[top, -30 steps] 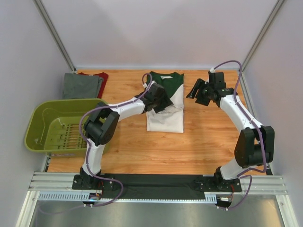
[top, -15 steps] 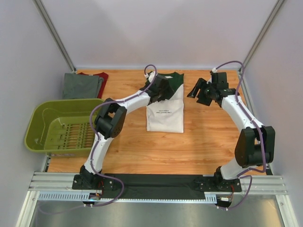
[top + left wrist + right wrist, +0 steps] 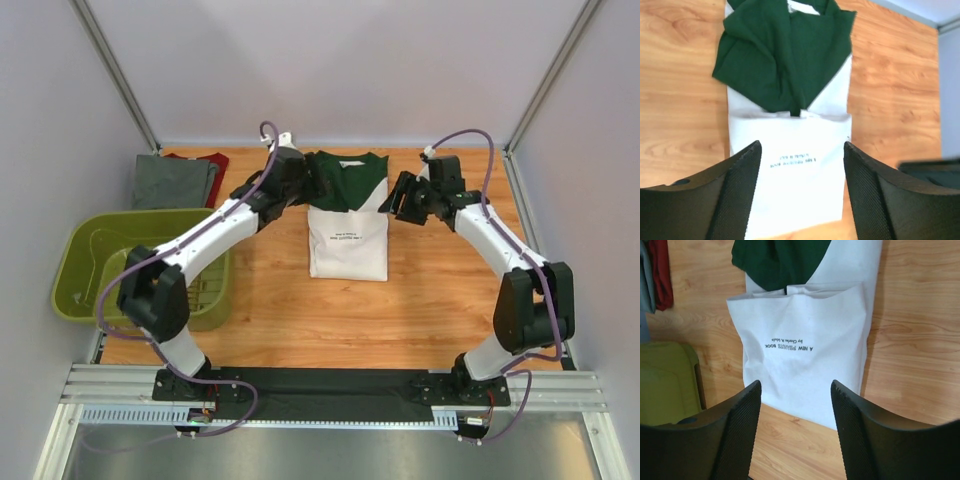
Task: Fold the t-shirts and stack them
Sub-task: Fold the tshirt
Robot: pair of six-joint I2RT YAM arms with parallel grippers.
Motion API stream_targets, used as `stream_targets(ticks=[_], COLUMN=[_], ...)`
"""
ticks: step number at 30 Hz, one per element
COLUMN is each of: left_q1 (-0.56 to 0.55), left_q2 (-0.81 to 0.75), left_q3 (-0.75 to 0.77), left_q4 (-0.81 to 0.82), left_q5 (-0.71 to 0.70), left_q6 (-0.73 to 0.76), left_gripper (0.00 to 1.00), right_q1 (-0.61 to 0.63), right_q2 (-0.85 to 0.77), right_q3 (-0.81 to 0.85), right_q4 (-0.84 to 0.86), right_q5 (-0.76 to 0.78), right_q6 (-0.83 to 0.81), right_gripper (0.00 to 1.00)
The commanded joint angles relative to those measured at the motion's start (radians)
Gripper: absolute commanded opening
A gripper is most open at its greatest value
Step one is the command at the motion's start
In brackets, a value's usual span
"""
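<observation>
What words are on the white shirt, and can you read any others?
"A NEW PEANUTS BOOK": on the folded white t-shirt, upside down in the right wrist view.
A smaller line next to it starts "by"; the rest is too small to read.
No other writing shows.
</observation>
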Motion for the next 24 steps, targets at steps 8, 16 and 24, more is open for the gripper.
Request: stream_targets(ticks=[8,16,24], left_q1=[0.001,0.0,0.0], left_q2=[-0.153,-0.057,-0.033], left_q3=[-0.384,-0.389,-0.416], left_q4=[0.018,0.015,0.047], left_q5=[0.165,0.168,0.229], left_q6=[-0.002,0.023,0.024], left_gripper=[0.5,0.38,0.36], right_q1=[0.103,0.106,0.106], right_q2=[0.204,0.322,0.374], right_q3=[0.087,0.129,0.148], right_q4=[0.042,0.011,-0.012], right_q5=[0.113,0.15,0.237], right_q6=[-0.059,-0.094,-0.108], right_gripper=[0.3,0.22,0.14])
